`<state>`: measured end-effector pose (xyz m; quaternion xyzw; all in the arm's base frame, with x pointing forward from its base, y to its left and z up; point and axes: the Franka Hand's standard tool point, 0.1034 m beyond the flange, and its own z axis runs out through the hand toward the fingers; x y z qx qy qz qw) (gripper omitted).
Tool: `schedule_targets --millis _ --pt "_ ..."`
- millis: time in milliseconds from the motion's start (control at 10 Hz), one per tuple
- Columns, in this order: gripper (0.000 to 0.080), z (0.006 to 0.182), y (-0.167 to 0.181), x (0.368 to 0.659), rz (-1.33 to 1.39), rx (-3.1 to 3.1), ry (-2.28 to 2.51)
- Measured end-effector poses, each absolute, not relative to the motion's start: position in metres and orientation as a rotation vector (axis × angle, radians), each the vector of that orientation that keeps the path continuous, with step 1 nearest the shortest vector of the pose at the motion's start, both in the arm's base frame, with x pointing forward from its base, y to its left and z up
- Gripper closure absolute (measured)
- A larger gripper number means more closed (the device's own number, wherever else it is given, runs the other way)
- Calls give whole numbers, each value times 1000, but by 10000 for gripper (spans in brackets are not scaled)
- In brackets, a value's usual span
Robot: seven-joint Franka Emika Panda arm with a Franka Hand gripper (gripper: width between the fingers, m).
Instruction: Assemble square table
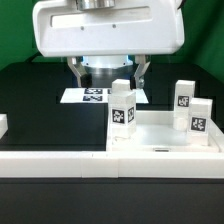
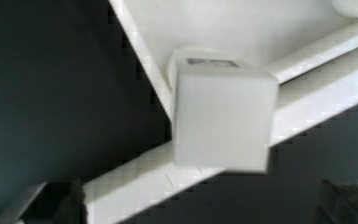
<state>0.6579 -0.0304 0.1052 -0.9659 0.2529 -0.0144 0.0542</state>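
Observation:
The white square table top (image 1: 160, 134) lies upside down, like a tray with a raised rim, at the exterior view's right. Four short white tagged legs stand on it: one at its near left corner (image 1: 122, 106), one mostly hidden behind that one, one at the back (image 1: 183, 95) and one at the right (image 1: 200, 116). My gripper (image 1: 110, 74) hangs open and empty above and just behind the left corner leg. In the wrist view that leg (image 2: 220, 112) stands on the top's corner rim (image 2: 318, 75), with my dark fingertips (image 2: 44, 203) wide apart on either side of the gripper's midpoint (image 2: 194, 205).
The marker board (image 1: 95, 96) lies flat on the black table behind the left legs. The long white border wall (image 1: 55, 160) runs along the front. A small white part (image 1: 3, 125) shows at the exterior view's left edge.

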Motion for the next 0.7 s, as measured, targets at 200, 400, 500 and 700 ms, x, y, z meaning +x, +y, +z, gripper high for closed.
schedule_targets --millis 200,400,500,700 --pt "151 96 -18 654 -21 -2927 777" --pt "151 86 -16 651 -1 -2933 779" --pt "151 86 -16 651 -3 -2933 780" --pt "272 86 -17 651 0 -2926 809"
